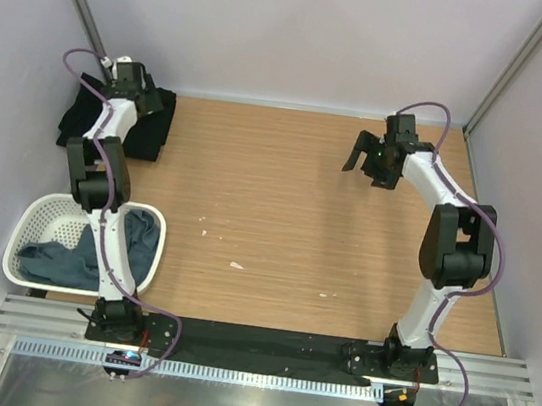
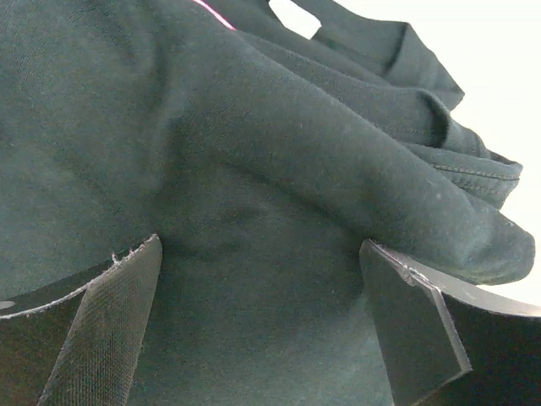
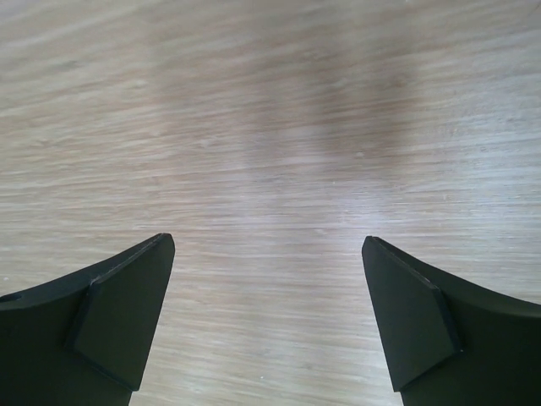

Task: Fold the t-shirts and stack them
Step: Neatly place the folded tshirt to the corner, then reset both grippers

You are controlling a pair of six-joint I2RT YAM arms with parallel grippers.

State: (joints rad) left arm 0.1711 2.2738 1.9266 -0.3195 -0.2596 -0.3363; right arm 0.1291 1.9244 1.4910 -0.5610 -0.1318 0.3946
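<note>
The black t-shirt (image 1: pixel 150 128) lies folded at the far left corner of the table. My left gripper (image 1: pixel 127 77) is right on top of it. In the left wrist view the black cloth (image 2: pixel 254 169) fills the frame, and my left gripper (image 2: pixel 262 313) is open with its jaws spread wide and pressed against the folds. A thin pink-red sliver (image 2: pixel 213 13) shows at the cloth's top edge. The grey-blue t-shirt (image 1: pixel 92 257) lies crumpled in the basket. My right gripper (image 1: pixel 369 166) is open and empty above bare wood, as the right wrist view (image 3: pixel 269 313) also shows.
The white lattice basket (image 1: pixel 42 216) stands at the near left beside the left arm. Small white specks (image 1: pixel 236 265) lie on the wooden table (image 1: pixel 278 224). Walls close in the back and both sides.
</note>
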